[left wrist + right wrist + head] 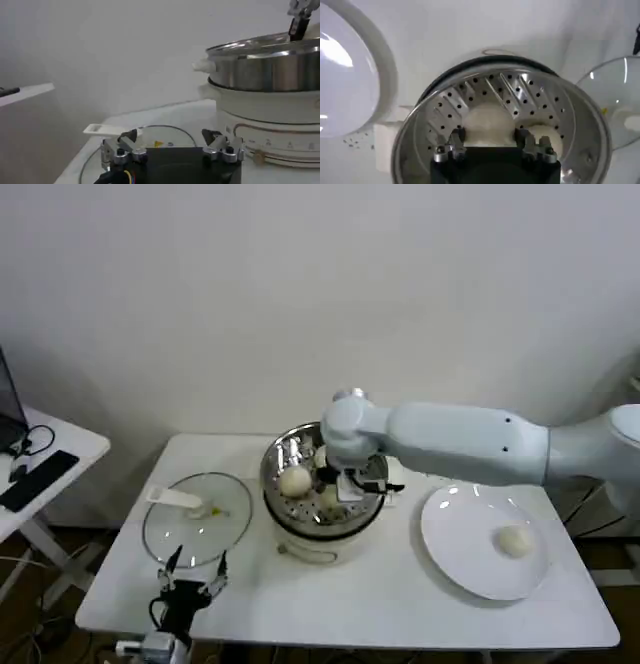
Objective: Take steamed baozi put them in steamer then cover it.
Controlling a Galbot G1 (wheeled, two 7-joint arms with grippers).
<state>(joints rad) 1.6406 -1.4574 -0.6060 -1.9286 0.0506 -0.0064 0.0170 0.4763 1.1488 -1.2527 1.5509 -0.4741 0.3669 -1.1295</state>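
Note:
The steamer [275, 456] stands mid-table, a shiny perforated basket [520, 85] on a white pot base [270, 112]. My right gripper [345, 482] reaches down inside it, shut on a cream baozi [489, 120] held between its fingers just above the perforated floor. Two more baozi [295, 481] [328, 497] lie in the basket, one beside the held bun [546, 136]. Another baozi [515, 540] rests on the white plate [450, 534]. The glass cover [197, 519] with its white handle [107, 130] lies flat left of the steamer. My left gripper [195, 569] hangs open just in front of the cover [165, 132].
A side desk [60, 449] with a keyboard stands at the far left. The table's front edge [350, 639] runs under the wrist of my left gripper. Bare tabletop lies between the steamer and the front edge. My right arm [470, 442] spans above the plate's back side.

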